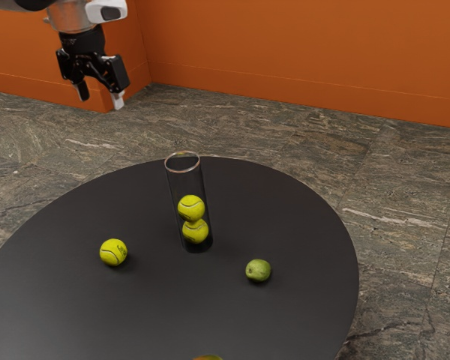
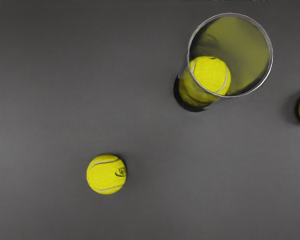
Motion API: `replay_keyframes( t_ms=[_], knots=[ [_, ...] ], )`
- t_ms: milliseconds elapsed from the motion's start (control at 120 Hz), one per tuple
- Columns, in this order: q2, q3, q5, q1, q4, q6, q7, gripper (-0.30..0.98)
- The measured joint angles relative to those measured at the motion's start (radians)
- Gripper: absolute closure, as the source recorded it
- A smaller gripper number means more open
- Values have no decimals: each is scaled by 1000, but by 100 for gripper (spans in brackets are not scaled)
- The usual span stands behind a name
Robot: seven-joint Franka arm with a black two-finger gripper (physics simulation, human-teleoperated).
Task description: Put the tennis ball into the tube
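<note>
My black gripper is high at the exterior view's upper left, above table height, open with nothing between its fingers. A loose yellow tennis ball lies on the dark table, on the exterior view's left of the clear tube. The tube stands upright, its round mouth uncovered, and holds two tennis balls stacked one on the other. In the wrist view the loose tennis ball lies apart from the tube, through whose mouth the upper ball inside is visible.
A green fruit, perhaps a lime, rests on the round black table, on the tube's other side from the loose ball. Part of a yellowish object shows at the exterior view's lower edge. An orange wall rises behind.
</note>
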Motion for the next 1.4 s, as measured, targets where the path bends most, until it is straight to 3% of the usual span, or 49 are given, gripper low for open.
replay_keyframes(
  t_ms=[75, 242, 408, 700, 883, 1242, 1400],
  knots=[
    [-58, 1, 4, -6, -76, 15, 5, 0],
    [-294, 20, 28, -3, -469, 120, 13, 0],
    [-270, 61, 37, 0, -721, 315, 19, 0],
    [-22, 68, 40, 27, -828, 722, 52, 0],
    [115, 69, 38, 80, -830, 896, 84, 0],
    [234, 60, 8, 120, -819, 1030, 125, 0],
    [247, 58, -3, 119, -819, 1043, 137, 21]
  ],
)
